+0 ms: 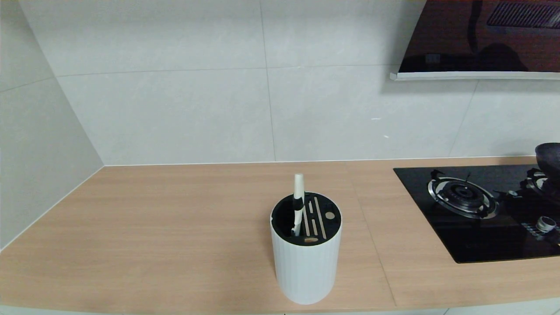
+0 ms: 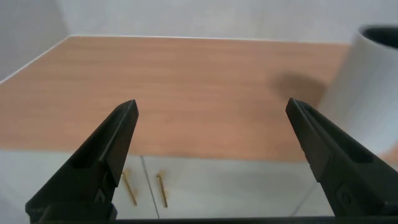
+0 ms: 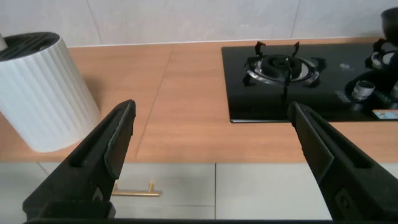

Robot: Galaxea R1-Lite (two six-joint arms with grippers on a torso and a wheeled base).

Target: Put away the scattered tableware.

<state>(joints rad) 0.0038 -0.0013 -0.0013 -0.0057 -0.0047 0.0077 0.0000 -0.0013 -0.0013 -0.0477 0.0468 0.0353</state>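
The utensil, a slim white handle with a black band, stands nearly upright in the open slot on the left side of the white ribbed holder, its top poking up above the holder's black rim. Judging from that, the step of dropping this piece in looks finished, and the task is either at its end or between pieces. The next move would call for looking over the wooden counter on both sides of the holder for any loose piece. If one turns up, the nearer arm would have to come in over the counter, come down on the piece and close on its handle, then carry it to a free slot without knocking the holder. The holder stands close to the counter's front edge and looks easy to tip. The left gripper sits left of the holder and lower, in front of the counter edge. Its fingers are spread wide, with nothing between them and touching nothing. The right gripper sits right of the holder, also in front of the counter edge. Its fingers are equally wide apart and bare. The black stove lies well to the right of the holder, and the brass cupboard handles are below the counter edge.
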